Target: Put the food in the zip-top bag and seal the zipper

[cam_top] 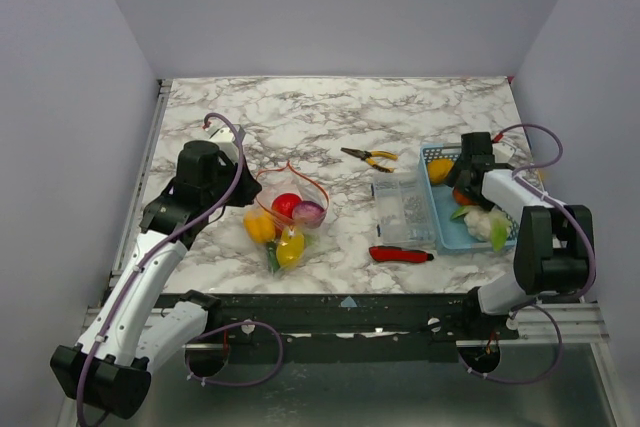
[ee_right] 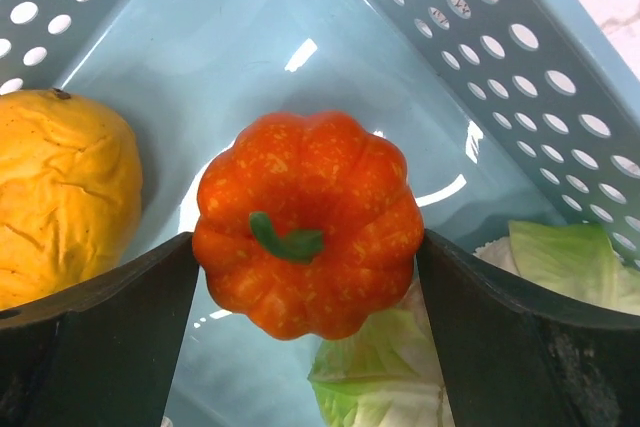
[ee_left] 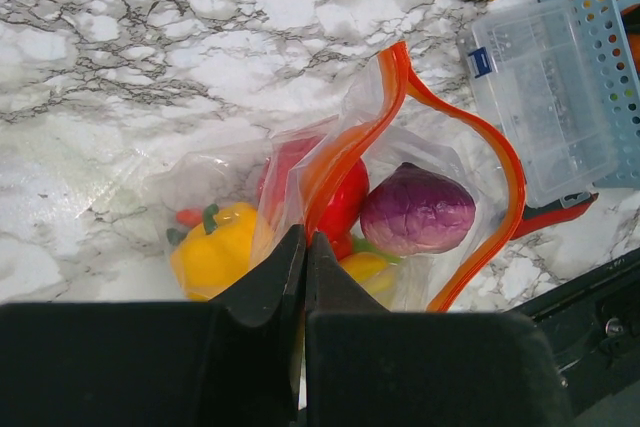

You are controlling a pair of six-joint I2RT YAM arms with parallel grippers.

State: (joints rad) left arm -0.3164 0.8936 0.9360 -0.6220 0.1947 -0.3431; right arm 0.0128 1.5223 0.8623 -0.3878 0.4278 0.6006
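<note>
The zip-top bag lies left of the table's centre, its orange-red zipper gaping open. Inside it are a yellow pepper, a red tomato and a purple bulb. My left gripper is shut on the bag's near rim beside the zipper. In the blue basket, my right gripper straddles an orange pumpkin-shaped food piece, with both fingers touching its sides. From above, the right gripper reaches down into the basket.
A wrinkled yellow fruit and a white cauliflower with green leaves share the basket. A clear compartment box stands just left of the basket. A red-handled knife lies in front of it, and yellow-handled pliers lie behind.
</note>
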